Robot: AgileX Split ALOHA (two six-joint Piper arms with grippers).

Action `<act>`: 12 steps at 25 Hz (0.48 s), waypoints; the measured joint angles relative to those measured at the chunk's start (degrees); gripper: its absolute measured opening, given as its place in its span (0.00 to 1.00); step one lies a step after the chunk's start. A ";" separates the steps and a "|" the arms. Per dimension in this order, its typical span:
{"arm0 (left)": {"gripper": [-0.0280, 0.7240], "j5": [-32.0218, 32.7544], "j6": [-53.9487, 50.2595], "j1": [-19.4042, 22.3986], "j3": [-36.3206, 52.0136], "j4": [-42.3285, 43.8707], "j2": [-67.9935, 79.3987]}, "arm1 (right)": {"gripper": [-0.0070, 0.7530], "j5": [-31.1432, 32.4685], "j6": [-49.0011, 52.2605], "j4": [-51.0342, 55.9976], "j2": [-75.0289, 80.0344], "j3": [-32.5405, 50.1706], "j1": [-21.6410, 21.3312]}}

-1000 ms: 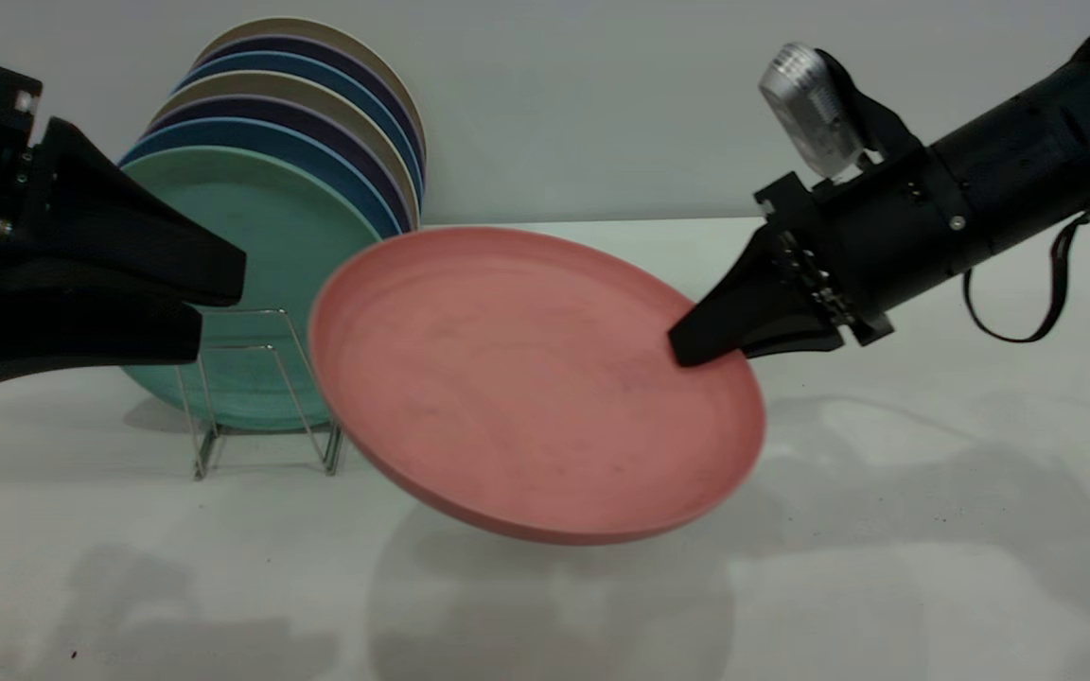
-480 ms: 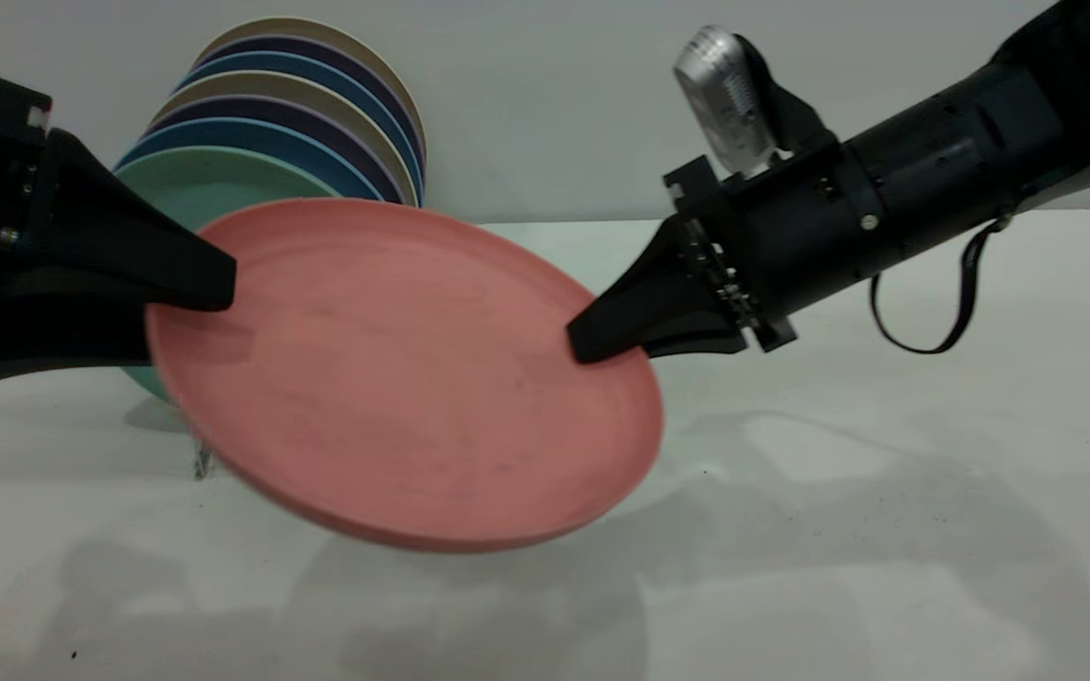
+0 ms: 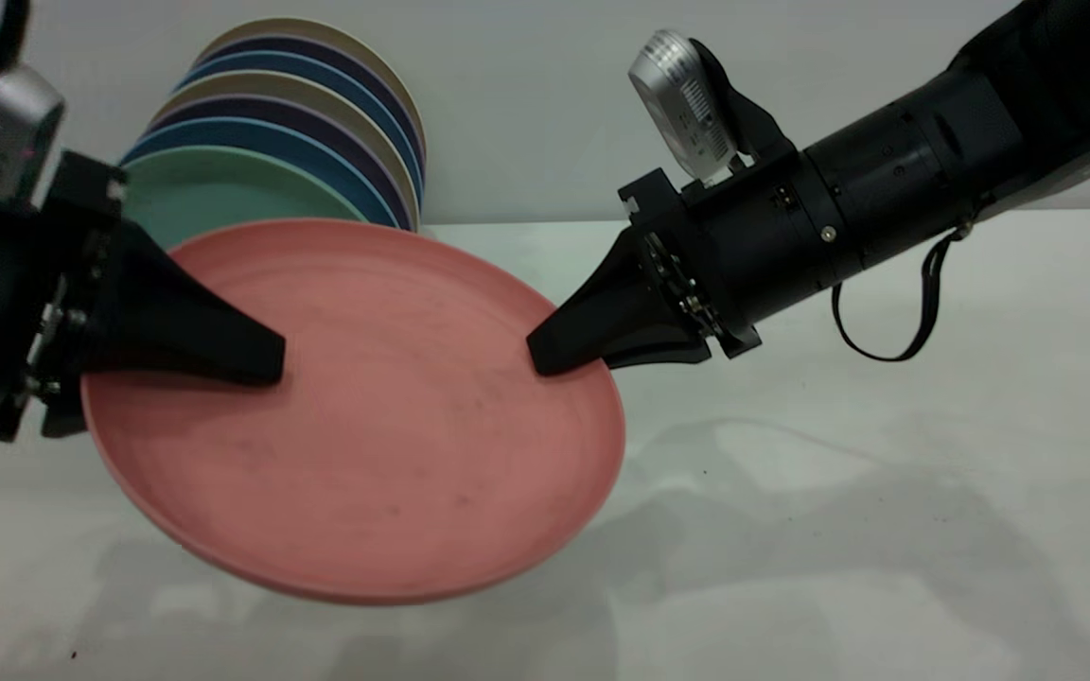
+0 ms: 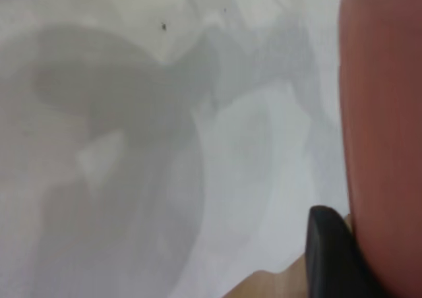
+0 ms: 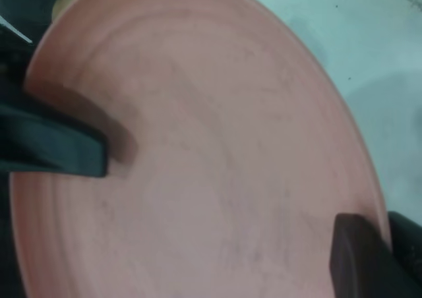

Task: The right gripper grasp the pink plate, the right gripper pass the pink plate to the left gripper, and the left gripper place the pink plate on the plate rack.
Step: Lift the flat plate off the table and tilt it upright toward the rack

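Note:
The pink plate (image 3: 384, 445) hangs tilted above the table between both arms. My right gripper (image 3: 545, 364), with the cord loop, is shut on the plate's right rim, one finger on top and one beneath; the right wrist view shows this too (image 5: 369, 252). My left gripper (image 3: 256, 378) straddles the plate's left rim and looks open: its upper finger lies just over the plate's face (image 5: 59, 149), and its lower finger (image 4: 326, 252) sits close under the plate (image 4: 386, 113). The plate rack is hidden behind the pink plate.
A teal-green plate (image 3: 214, 203) stands upright at the back left, in front of a row of blue, purple and beige plates (image 3: 318, 104). The white table (image 3: 886, 492) stretches right and forward.
My right gripper has carried the pink plate left. My left gripper has moved down, and its fingers now reach over the plate's left rim.

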 joint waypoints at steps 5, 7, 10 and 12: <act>0.21 -1.70 2.80 0.00 0.00 -1.26 0.61 | 0.07 0.06 -0.70 0.03 0.00 0.00 0.00; 0.21 -1.98 3.32 0.00 0.00 -1.33 0.61 | 0.10 0.13 -0.70 0.03 0.00 0.00 0.00; 0.21 -2.21 4.52 0.00 0.00 -1.44 0.61 | 0.18 0.45 -0.70 0.03 0.00 0.00 0.00; 0.21 -2.21 4.89 0.00 0.00 -1.51 0.61 | 0.25 0.50 -0.88 -0.44 0.00 0.00 0.00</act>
